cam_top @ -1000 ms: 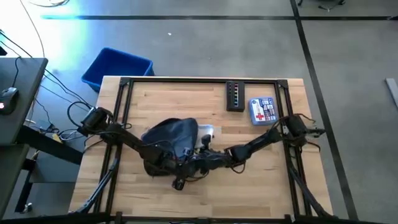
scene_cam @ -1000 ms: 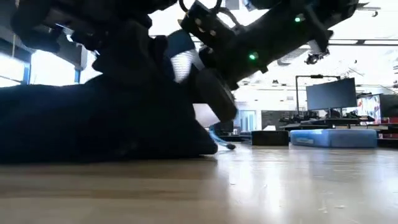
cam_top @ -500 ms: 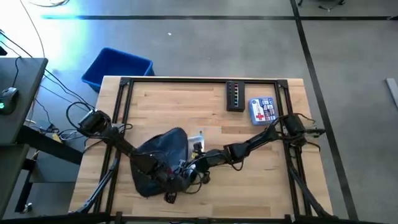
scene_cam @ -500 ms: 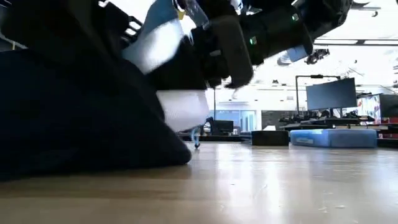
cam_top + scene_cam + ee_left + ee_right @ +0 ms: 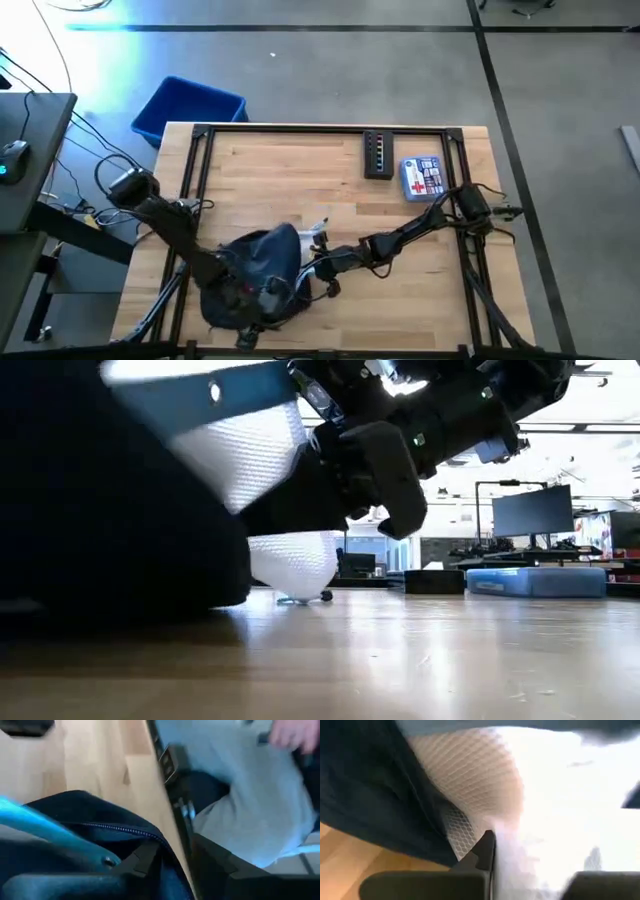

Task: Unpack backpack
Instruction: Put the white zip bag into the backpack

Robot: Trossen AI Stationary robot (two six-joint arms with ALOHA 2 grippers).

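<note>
1. The backpack (image 5: 250, 285) lies at the lower left of the high view, near the front edge of the table (image 5: 300, 170); it is slumped and rounded, with no fixed shape; in the low view it fills the left side as a dark mass.
2. The left gripper (image 5: 252, 300) is down on the pack's lower part; in its wrist view a finger sits against the fabric just beside the zipper (image 5: 120, 829), but I cannot tell if the fingers are closed on it.
3. The right gripper (image 5: 322, 268) is at the pack's right edge; in its wrist view a finger (image 5: 482, 851) presses on the white mesh padding of the pack's shoulder strap; it looks to be pinching the mesh, though only one finger shows clearly.
4. In my judgement the pack is soft and light; it will fold and slide over the wood when pulled, so one gripper should pin the fabric near the zipper edge.
</note>
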